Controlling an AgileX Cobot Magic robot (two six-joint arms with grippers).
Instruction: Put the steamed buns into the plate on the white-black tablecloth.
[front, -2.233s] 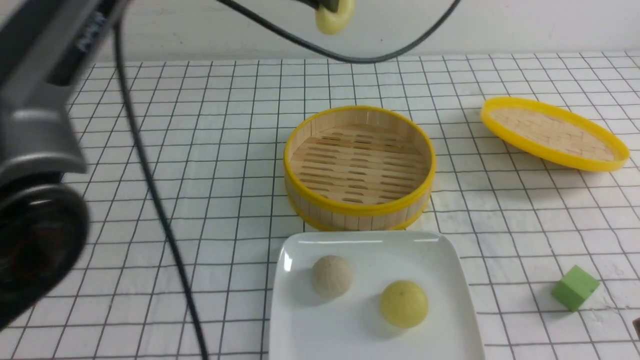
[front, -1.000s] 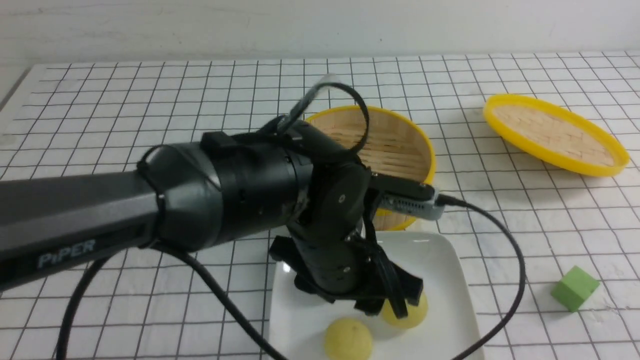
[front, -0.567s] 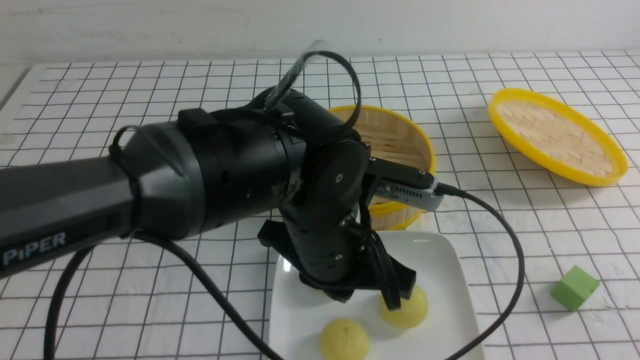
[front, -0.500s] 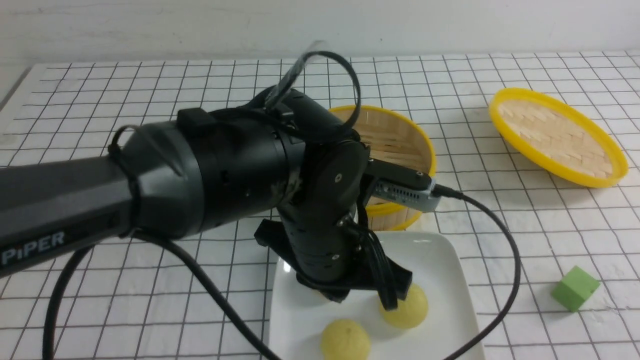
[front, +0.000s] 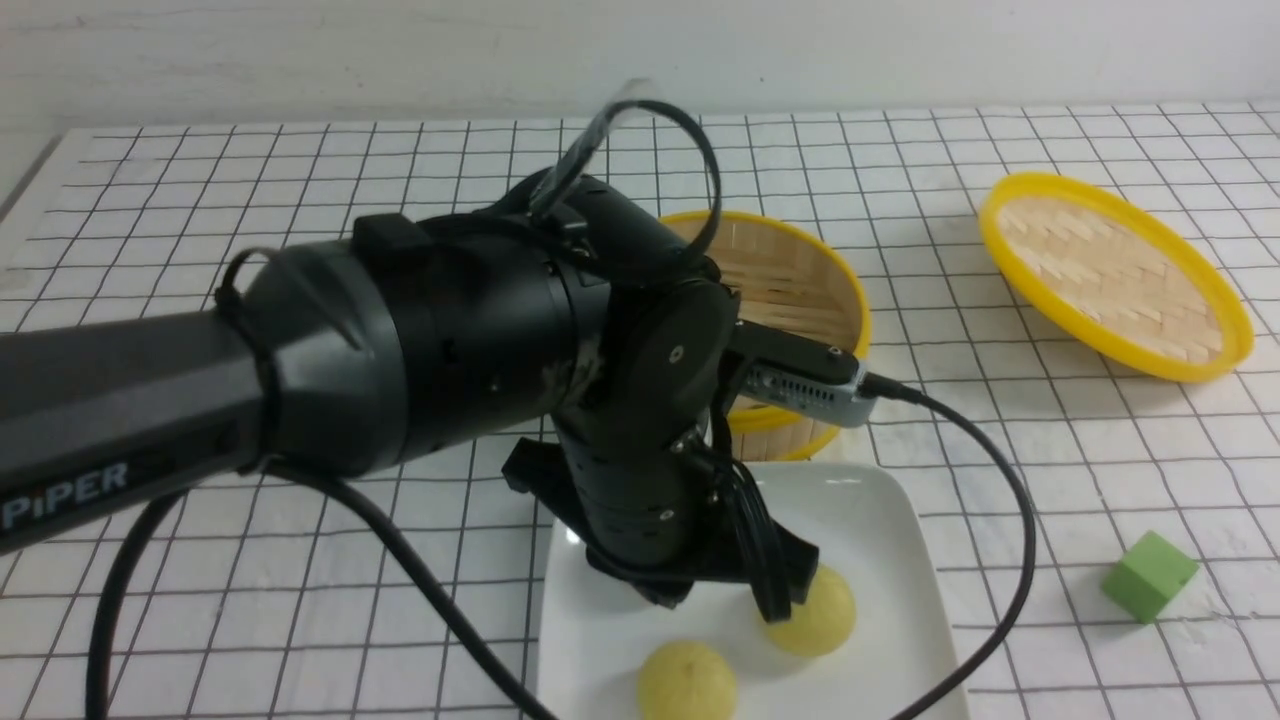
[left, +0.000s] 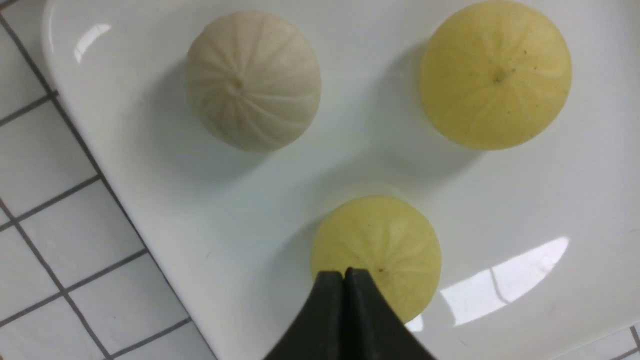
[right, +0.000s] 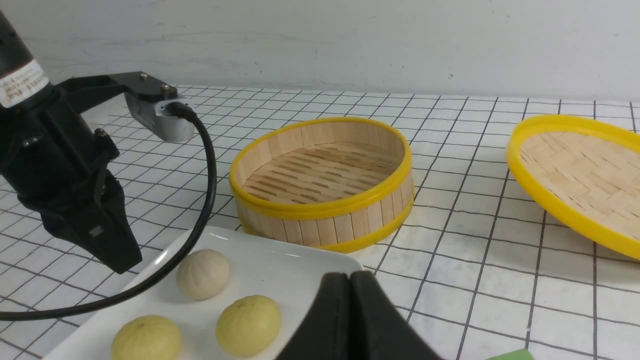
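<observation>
Three steamed buns lie on the white plate (left: 150, 165) on the white-black tablecloth (front: 300, 250). The left wrist view shows an off-white bun (left: 252, 80) and two pale yellow buns (left: 495, 75) (left: 375, 250). My left gripper (left: 345, 274) is shut and empty, just above the nearer yellow bun. In the front view it (front: 775, 605) hangs over the plate (front: 880, 520); two yellow buns (front: 687, 682) (front: 815, 620) show and the off-white one is hidden behind it. My right gripper (right: 350, 276) is shut and empty, held well above the table off to the plate's right.
An empty bamboo steamer basket (front: 790, 290) stands just behind the plate. Its yellow-rimmed lid (front: 1115, 275) lies tilted at the back right. A green cube (front: 1150, 575) sits right of the plate. The left arm's cable (front: 1000, 560) loops over the plate's right edge.
The left gripper came down from high up with a yellow bun; that bun now lies on the plate and the gripper is shut and empty. Lately the arm has edged slightly left.
</observation>
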